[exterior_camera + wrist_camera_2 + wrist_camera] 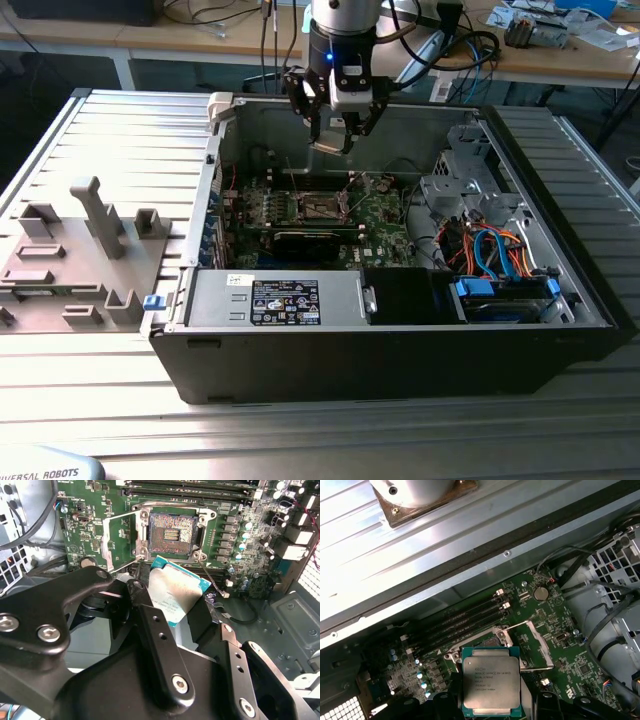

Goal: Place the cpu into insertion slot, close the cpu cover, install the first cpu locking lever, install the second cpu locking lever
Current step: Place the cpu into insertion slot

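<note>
The cpu is hanging clear above the insertion slot, not touching it, with its dull silver top facing away from the slot. The gripper is pinching the cpu by two opposite edges, its fingers drawn in to the chip's width. The slot is lying uncovered, its dark contact field showing. The cpu cover is standing swung open just beside the slot. Green circuit board is surrounding the slot, inside the open computer case.
</note>
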Controlling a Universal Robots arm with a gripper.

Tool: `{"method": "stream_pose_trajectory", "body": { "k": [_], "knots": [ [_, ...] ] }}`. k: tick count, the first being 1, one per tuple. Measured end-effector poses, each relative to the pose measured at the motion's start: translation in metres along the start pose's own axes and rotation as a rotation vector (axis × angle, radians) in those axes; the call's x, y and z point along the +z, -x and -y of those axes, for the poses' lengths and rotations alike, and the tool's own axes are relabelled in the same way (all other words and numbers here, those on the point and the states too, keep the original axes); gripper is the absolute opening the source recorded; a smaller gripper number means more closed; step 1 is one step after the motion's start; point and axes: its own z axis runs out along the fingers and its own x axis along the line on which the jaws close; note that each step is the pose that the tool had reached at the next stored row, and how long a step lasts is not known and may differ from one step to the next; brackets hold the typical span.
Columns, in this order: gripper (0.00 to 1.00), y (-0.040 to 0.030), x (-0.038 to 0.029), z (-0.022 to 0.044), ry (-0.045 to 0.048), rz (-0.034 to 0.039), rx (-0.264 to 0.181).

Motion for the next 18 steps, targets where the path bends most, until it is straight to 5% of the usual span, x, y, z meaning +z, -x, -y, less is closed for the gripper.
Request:
{"method": "stream_pose_trajectory", "body": {
  "k": [18],
  "knots": [
    [0.54,0.0,0.0003,0.0,0.0004,0.0016,0.019]
  ]
}}
